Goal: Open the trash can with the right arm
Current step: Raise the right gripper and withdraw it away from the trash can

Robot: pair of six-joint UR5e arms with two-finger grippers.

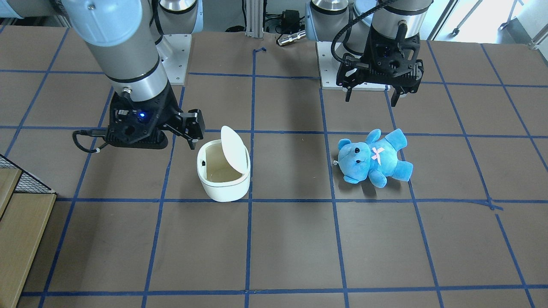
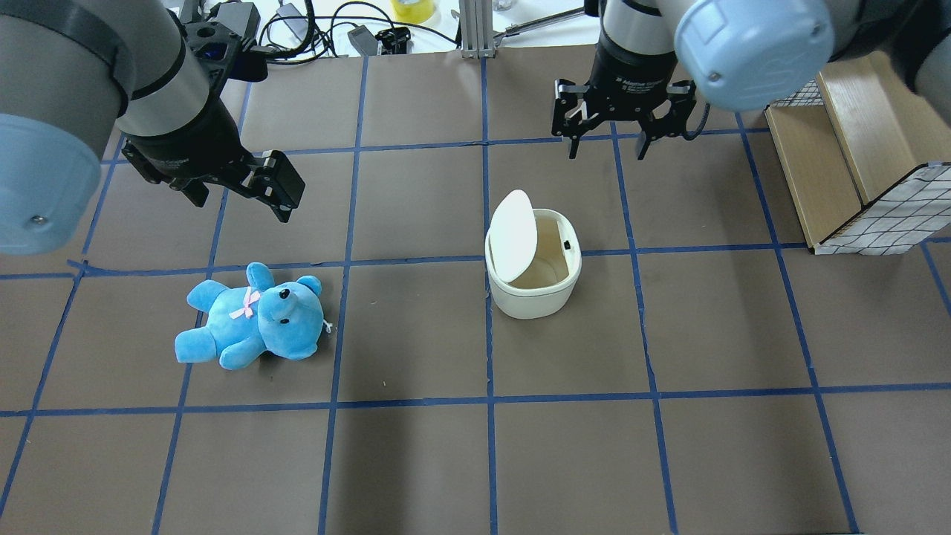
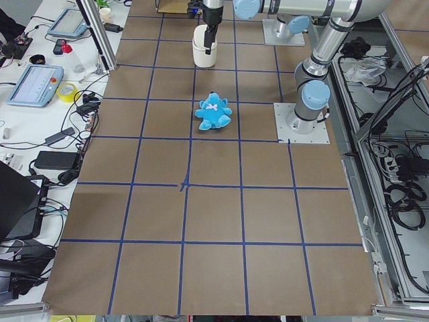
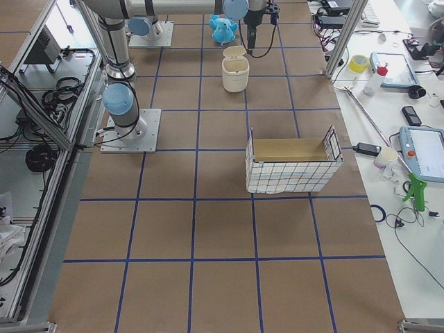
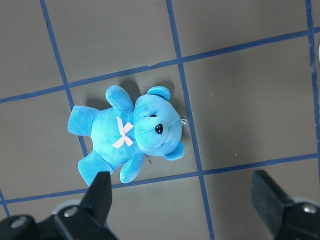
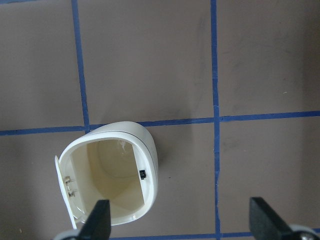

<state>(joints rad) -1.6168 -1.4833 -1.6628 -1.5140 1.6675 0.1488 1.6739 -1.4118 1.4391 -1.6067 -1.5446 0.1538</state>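
The white trash can [image 1: 224, 184] stands on the brown table with its pale lid [image 1: 234, 147] tipped up on edge, so the tan inside shows. It also shows in the overhead view [image 2: 531, 301] and the right wrist view [image 6: 150, 160]. My right gripper [image 2: 606, 151], with the blue light, is open and empty. It hovers to the right of the can and does not touch it [image 1: 193, 130]. My left gripper [image 1: 370, 97] is open and empty above the blue plush bear [image 1: 372, 158], which lies on its back [image 5: 130, 135].
A wood-lined wire basket [image 2: 854, 148] stands on the table at my right, beyond the trash can. Cables and tools lie along the table's far edge [image 2: 356, 33]. Blue tape lines divide the table into squares.
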